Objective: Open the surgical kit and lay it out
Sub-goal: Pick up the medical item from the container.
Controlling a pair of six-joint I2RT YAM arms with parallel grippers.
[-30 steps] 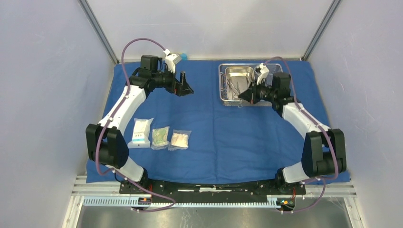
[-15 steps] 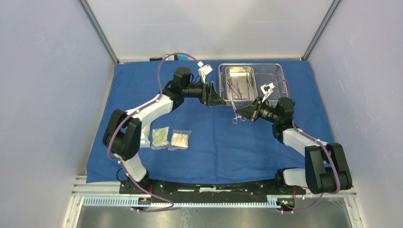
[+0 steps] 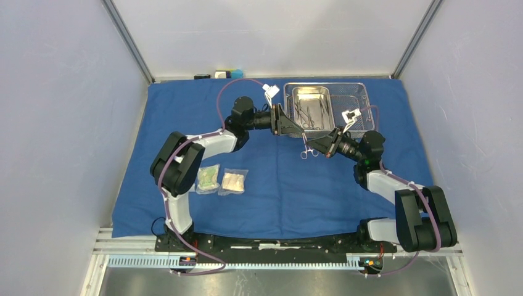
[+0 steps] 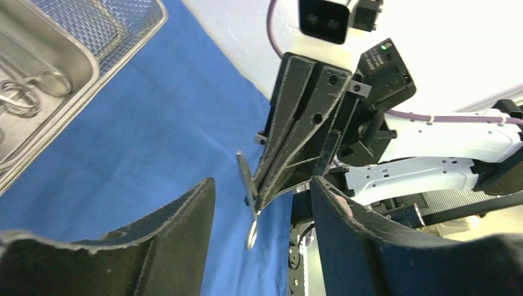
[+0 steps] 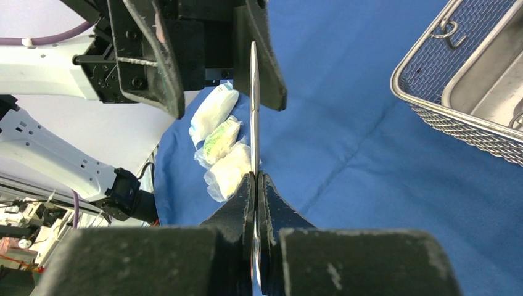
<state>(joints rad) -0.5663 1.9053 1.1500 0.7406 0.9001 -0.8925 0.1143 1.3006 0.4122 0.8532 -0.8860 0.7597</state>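
The blue cloth wrap [image 3: 277, 191] lies spread flat on the table. At its back right stands the steel mesh tray [image 3: 325, 84], and its inner pan [image 3: 310, 97] holds several scissor-like instruments [image 3: 311, 116]. My right gripper [image 5: 255, 176] is shut on one slim instrument [image 5: 254, 111] and holds it above the cloth, just in front of the tray, ring handles [image 3: 306, 152] hanging down. My left gripper [image 5: 227, 110] is open. Its fingers stand on either side of that instrument's free end without clamping it. Clear packets [image 5: 222, 139] lie in a row on the cloth at the left.
My left forearm [image 3: 203, 142] reaches across the cloth and covers part of the packet row [image 3: 222, 180]. Small items [image 3: 225, 74] sit beyond the cloth's far edge. Grey walls close in both sides. A metal rail [image 3: 271, 262] runs along the near edge.
My left arm swung right from the back left to the tray's left side, its jaws narrowing. My right gripper kept hold of one instrument and drew it from above the tray to just in front of it.
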